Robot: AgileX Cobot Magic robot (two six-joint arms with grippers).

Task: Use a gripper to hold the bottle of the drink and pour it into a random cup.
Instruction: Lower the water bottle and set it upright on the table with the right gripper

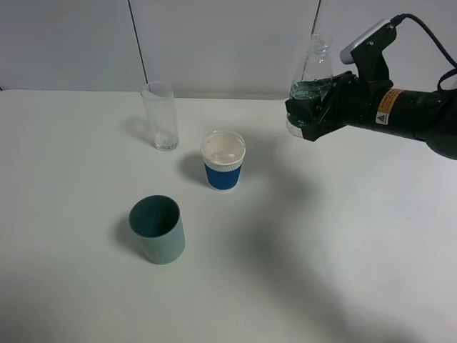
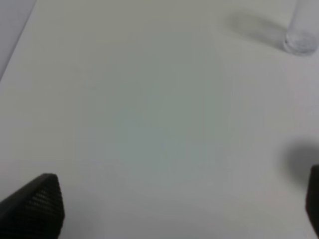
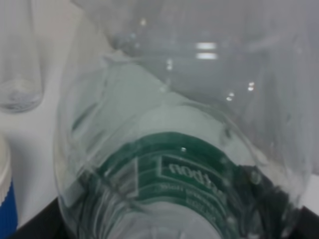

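My right gripper (image 1: 316, 108) is shut on the bottle of the drink (image 1: 312, 75), holding it above the table at the back right, about upright with its open neck up. The right wrist view is filled by the clear bottle (image 3: 179, 114) and its green label (image 3: 184, 174). The cup (image 1: 223, 160), white with a blue band, stands on the table to the left of the bottle and nearer the front; its edge (image 3: 5, 199) shows in the right wrist view. My left gripper (image 2: 174, 209) hangs open over bare table, with nothing between its fingertips (image 2: 37, 206).
A tall clear glass (image 1: 161, 116) stands at the back, left of the cup, and also shows as a glass base (image 2: 300, 40) and a glass (image 3: 17, 74) in the wrist views. A teal-green plastic cup (image 1: 157, 229) stands nearer the front left. The table (image 1: 343, 271) is white.
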